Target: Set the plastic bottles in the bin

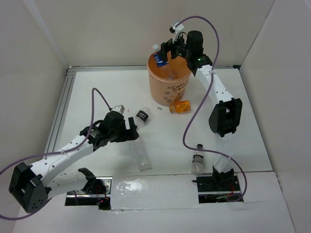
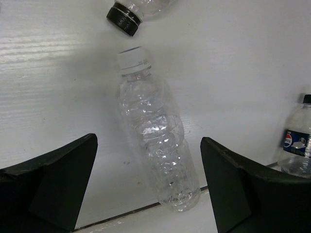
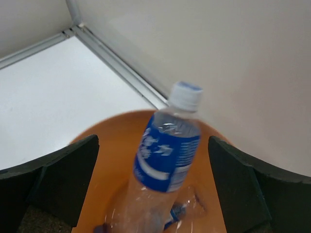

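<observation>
Over the white tabletop (image 1: 97, 97), the round pale-orange plastic bin (image 1: 167, 92) stands at the far side. The right gripper (image 1: 171, 50) hangs above its mouth, jaws spread wide and touching nothing. Between them the clear blue-labelled plastic bottle with the pale cap (image 3: 167, 155) stands loose and tilted, base down inside the bin (image 3: 107, 160), neck poking above the rim. This looks like the drop itself. My call: keep those jaws wide and lift straight up, so neither finger clips the neck and tips the bottle out.

The left gripper (image 2: 148, 189) is open too, holding nothing and poised over the clear unlabelled bottle with the white cap (image 2: 155, 145), which lies flat near the front edge. The fingers straddle its width nicely. Close on the ribbed mid-body, gently, since it looks like thin plastic that would buckle and squirt free.

Waiting on the table: a black-capped bottle (image 1: 142, 115), an orange-tinted bottle (image 1: 182, 107) beside the bin, and another black-capped one (image 1: 198, 159) near the right base.
</observation>
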`<state>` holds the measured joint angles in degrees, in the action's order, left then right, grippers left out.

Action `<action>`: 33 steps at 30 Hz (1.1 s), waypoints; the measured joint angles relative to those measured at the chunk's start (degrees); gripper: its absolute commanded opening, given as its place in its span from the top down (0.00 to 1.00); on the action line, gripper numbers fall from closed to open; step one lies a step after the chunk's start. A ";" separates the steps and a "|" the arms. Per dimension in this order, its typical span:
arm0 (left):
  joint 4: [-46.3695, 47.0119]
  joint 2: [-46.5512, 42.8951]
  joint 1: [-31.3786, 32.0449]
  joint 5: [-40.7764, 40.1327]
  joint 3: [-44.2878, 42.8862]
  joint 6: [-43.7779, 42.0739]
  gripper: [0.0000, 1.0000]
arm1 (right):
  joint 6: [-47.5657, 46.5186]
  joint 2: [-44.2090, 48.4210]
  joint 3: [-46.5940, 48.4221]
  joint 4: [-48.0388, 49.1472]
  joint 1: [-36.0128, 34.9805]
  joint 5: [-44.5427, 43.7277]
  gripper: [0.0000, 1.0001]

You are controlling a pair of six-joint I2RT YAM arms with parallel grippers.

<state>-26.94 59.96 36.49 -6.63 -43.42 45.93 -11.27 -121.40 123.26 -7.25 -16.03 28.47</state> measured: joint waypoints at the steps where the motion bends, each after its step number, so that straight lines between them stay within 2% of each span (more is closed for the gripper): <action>1: 0.42 1.14 0.37 -0.11 0.09 0.70 0.00 | -0.13 0.24 -0.66 -0.59 0.33 0.24 0.00; 6: 1.97 6.58 3.08 -1.31 0.31 2.40 0.00 | 0.68 3.82 -3.98 -3.65 4.13 2.14 0.00; 14: 4.72 17.44 7.52 -3.93 0.31 5.11 0.01 | 3.65 18.99 -15.08 -4.09 12.20 7.37 0.00; 16: 4.94 21.16 8.55 -4.48 0.11 5.66 0.09 | 3.69 23.17 -18.99 -4.11 12.57 8.74 0.00; 17: 5.01 22.51 9.03 -4.68 0.02 5.90 0.25 | 3.54 24.98 -20.61 -4.31 12.55 9.40 0.00; 20: 4.63 23.58 10.62 -5.60 -1.20 6.93 0.51 | 2.49 28.94 -24.85 -5.11 12.72 11.72 0.31; 21: 4.42 23.21 11.17 -5.79 -1.53 6.93 0.59 | 2.08 30.08 -26.38 -5.46 12.90 12.74 0.44; 22: 3.78 22.56 11.69 -5.90 -2.01 6.80 0.70 | 1.68 31.17 -28.22 -6.03 13.31 13.51 0.66; 23: 2.89 21.35 12.33 -6.03 -2.56 6.25 0.76 | 1.05 32.20 -29.97 -6.95 13.86 14.29 0.75; 25: 1.16 17.88 13.44 -5.75 -3.98 5.40 0.82 | 0.48 34.07 -34.07 -8.02 15.63 15.58 0.84; 29: -0.57 9.53 14.67 -3.85 -10.25 1.31 0.82 | -3.78 37.16 -42.86 -13.00 19.58 17.42 0.84; 30: -0.57 8.22 14.78 -3.58 -12.74 -0.13 0.81 | -5.31 37.68 -44.87 -14.75 20.63 17.99 0.78; 31: -0.07 7.56 14.82 -3.61 -15.93 -2.45 0.81 | -6.75 38.01 -46.66 -16.48 21.55 18.69 0.67; 33: 1.20 8.00 14.75 -4.17 -22.45 -5.95 0.80 | -9.49 38.45 -49.83 -20.50 23.47 20.17 0.32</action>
<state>-25.74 67.96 51.24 -10.81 -65.87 39.99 -20.75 -82.96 73.43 -27.75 7.44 48.64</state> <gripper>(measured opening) 0.647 0.441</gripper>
